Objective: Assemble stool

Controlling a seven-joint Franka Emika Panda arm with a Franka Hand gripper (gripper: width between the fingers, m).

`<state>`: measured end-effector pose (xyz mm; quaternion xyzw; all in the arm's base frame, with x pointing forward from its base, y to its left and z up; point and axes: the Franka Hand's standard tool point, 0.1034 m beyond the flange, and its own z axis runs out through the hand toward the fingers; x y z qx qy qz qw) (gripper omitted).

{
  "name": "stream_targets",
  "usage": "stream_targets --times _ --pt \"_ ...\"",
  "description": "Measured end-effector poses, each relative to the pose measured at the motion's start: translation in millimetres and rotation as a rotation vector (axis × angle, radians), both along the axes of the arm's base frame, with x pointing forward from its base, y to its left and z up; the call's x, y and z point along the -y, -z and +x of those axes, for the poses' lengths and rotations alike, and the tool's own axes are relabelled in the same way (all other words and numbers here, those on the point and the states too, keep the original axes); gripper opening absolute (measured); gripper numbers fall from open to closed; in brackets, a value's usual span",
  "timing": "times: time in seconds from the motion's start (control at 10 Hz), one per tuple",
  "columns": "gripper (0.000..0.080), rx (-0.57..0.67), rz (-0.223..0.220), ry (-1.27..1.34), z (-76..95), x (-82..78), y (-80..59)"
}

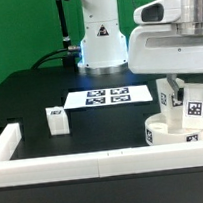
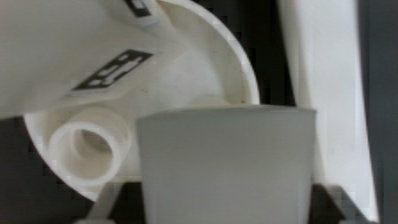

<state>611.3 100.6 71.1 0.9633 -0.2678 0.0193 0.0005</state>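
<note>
White rails (image 1: 65, 165) fence the counter's (image 1: 29, 96) front and the exterior view's left edge. The middle lies open but for the marker board (image 1: 107, 96) and a loose leg (image 1: 57, 118) near that board's left end. The seat (image 1: 178, 134) lies at the exterior view's right, close to the front rail and directly under the jaws, which are drawn in on an upright leg (image 1: 187, 101), pinching its sides just over the seat; whether leg and seat touch I cannot tell.
</note>
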Motion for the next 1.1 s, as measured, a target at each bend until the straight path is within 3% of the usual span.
stream_targets --times 0.4,1.0,1.1 --pt "0.0337 0.008 0.139 0.519 3.0 -3.5 0.1" --pt "0.0337 0.024 0.168 0.844 5.6 -1.6 0.0" --pt "0.0337 0.031 0.220 1.076 8.9 1.1 0.3"
